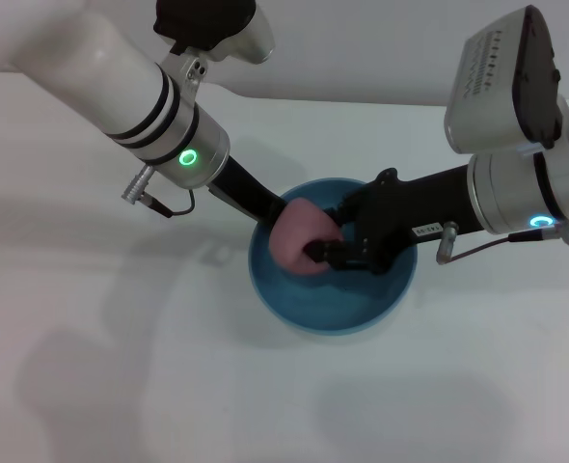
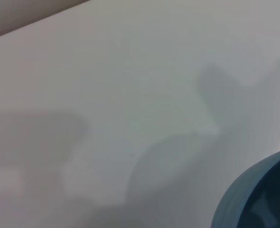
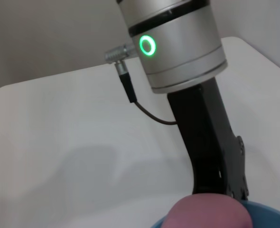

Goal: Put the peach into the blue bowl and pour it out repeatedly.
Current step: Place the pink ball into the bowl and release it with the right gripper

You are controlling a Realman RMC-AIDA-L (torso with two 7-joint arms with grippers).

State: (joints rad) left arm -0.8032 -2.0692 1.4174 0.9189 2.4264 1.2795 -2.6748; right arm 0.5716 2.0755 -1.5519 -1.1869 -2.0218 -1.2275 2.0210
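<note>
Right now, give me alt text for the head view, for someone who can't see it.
Over a white table, the right gripper holds the peach inside the blue bowl. The left gripper reaches the bowl's far rim from the other side.

the pink peach [image 1: 299, 239] sits inside the glossy light-blue bowl [image 1: 309, 313], near its far rim.

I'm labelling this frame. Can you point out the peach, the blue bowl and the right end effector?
peach [image 1: 296, 236], head view, its pink top.
blue bowl [image 1: 335, 311], head view, bare inner wall.
right end effector [image 1: 331, 247], head view, between its fingertips.
</note>
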